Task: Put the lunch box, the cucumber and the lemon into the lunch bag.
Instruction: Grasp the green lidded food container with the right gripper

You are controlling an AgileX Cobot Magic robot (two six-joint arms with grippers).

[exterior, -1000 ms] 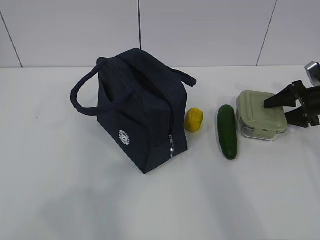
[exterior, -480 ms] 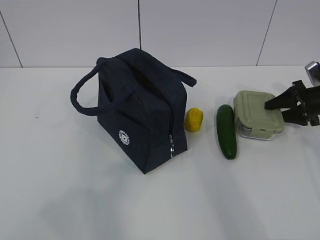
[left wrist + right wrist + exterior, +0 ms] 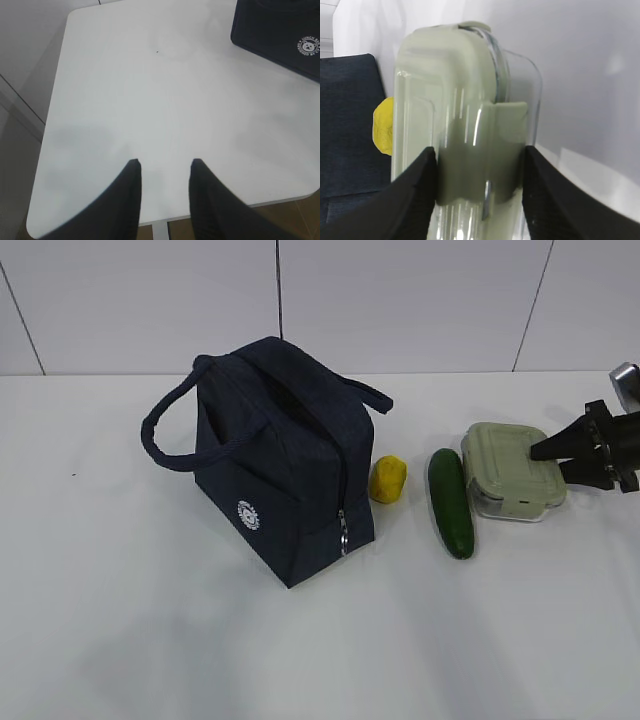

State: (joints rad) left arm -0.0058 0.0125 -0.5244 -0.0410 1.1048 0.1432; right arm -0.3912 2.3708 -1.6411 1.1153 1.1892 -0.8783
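Note:
The lunch box [image 3: 508,470], clear with a pale green clip-on lid, lies at the right of the white table. My right gripper [image 3: 548,460] reaches in from the right edge. Its two black fingers press on the box [image 3: 455,90] from both sides at the lid clip, one finger on each face, gripper [image 3: 479,150] shut on it. The dark green cucumber [image 3: 450,502] lies just left of the box. The yellow lemon [image 3: 388,480] sits between the cucumber and the navy lunch bag [image 3: 280,460], which stands upright with its handles up. My left gripper [image 3: 165,162] hangs open over bare table, holding nothing.
The white table [image 3: 300,640] runs wide in front of the bag, and a white tiled wall stands behind it. In the left wrist view the table's near edge and left corner [image 3: 50,220] lie just under my left gripper, with the bag's logo side [image 3: 280,30] at the top right.
My right gripper's fingers have closed in on the lunch box. The box has slid a little left toward the cucumber, which shifted slightly too. The left gripper has not moved.

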